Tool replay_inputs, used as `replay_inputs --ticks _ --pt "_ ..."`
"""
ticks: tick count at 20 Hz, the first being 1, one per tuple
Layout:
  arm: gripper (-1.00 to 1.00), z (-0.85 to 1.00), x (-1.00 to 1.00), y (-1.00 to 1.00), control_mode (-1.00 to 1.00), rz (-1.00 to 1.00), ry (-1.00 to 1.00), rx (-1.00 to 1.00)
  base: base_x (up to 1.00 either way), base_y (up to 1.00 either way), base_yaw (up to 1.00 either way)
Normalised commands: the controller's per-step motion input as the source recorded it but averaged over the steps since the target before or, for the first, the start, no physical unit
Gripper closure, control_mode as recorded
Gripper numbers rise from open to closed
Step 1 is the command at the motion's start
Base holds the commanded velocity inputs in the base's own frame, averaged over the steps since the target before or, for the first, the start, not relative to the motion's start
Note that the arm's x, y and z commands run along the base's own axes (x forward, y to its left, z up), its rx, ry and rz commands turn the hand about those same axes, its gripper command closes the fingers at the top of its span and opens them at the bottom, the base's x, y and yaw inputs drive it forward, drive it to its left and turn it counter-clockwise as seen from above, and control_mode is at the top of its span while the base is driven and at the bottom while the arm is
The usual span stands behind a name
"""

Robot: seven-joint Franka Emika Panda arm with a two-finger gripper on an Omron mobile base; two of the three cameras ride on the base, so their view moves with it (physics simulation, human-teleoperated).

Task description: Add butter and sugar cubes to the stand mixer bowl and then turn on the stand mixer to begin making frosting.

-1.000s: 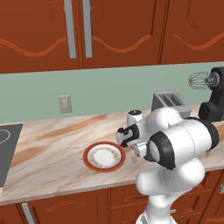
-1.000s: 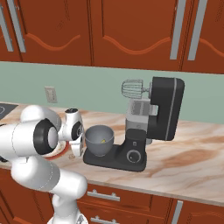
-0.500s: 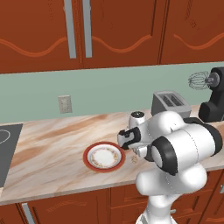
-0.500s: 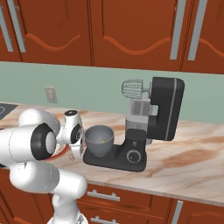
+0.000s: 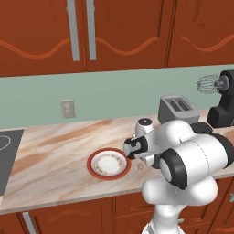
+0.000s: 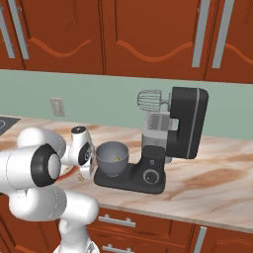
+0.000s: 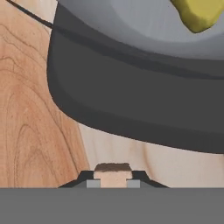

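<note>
A tan sugar cube (image 7: 113,173) sits pinched between my fingertips, so my gripper (image 7: 113,179) is shut on it. From the left base view, my gripper (image 5: 139,162) points down at the counter just right of the plate, the sugar cube (image 5: 140,167) at its tip. The grey stand mixer bowl (image 6: 112,158) stands close to my hand's right on the black stand mixer (image 6: 180,129), with the yellow butter (image 6: 116,159) lying inside. In the hand view the bowl (image 7: 131,61) looms close, the butter (image 7: 199,13) at its top right.
A red-rimmed white plate (image 5: 109,163) lies left of my hand on the marble counter (image 5: 55,155). A grey toaster (image 5: 178,107) stands at the back against the wall. A dark cooktop (image 5: 5,153) lies at the far left. Counter edge runs close in front.
My jaws have closed from partly open onto the sugar cube. The hand has sunk slightly toward the counter beside the plate.
</note>
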Motion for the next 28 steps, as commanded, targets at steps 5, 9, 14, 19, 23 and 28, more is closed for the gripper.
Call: replay_inputs --ticks 5,9,14,19,23,28 --pt "1.00 0.48 -0.10 0.00 -1.00 -0.02 0.00 0.00 0.00 0.00 0.00" --pt "1.00 0.59 -0.19 0.00 -1.00 0.00 0.00 0.00 0.00 0.00 0.00" --pt "1.00 0.61 -0.23 0.00 -1.00 0.00 0.00 0.00 0.00 0.00 0.00" --pt "1.00 0.69 -0.22 0.00 -1.00 0.00 0.00 0.00 0.00 0.00 0.00" --pt "1.00 0.65 -0.17 0.00 -1.00 0.00 0.00 -0.03 0.00 0.00 0.00" --pt "1.00 0.58 -0.06 -0.12 -1.00 0.00 0.00 -0.06 0.00 0.00 0.00"
